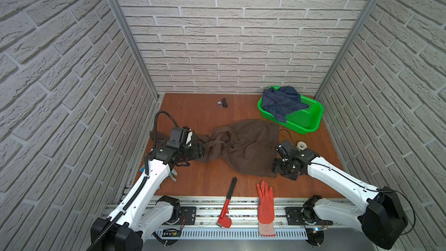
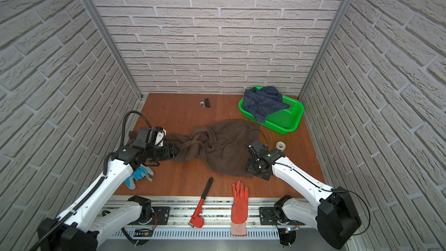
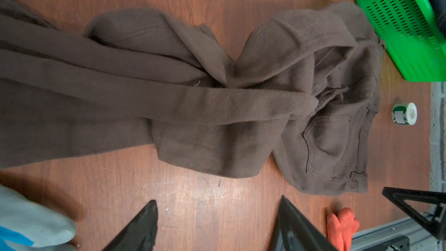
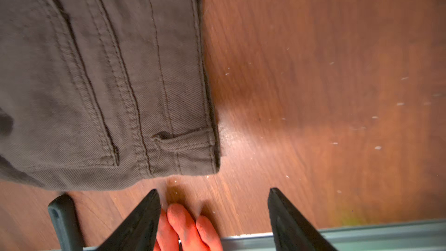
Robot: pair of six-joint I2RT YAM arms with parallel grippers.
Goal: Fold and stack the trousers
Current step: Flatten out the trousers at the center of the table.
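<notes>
L arm hides part of trousers legs, most of blue glove.

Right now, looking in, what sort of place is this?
Probably a robot test booth: fake-brick panels box in a wooden table, two arms bolt to a metal rail, and trousers, wrench, glove lie about.

- The trousers lie across the middle of the table, legs toward 9 o'clock and waist toward 3.
- At 1 o'clock stands the basket, with a denim garment in it.
- A small clip lies at 12 o'clock.
- A tape roll sits at 3 o'clock, just beside the waist.
- At 6 o'clock, the pipe wrench and, to its right, the rubber glove overhang the front edge.
- A work glove lies at 8 o'clock.
</notes>
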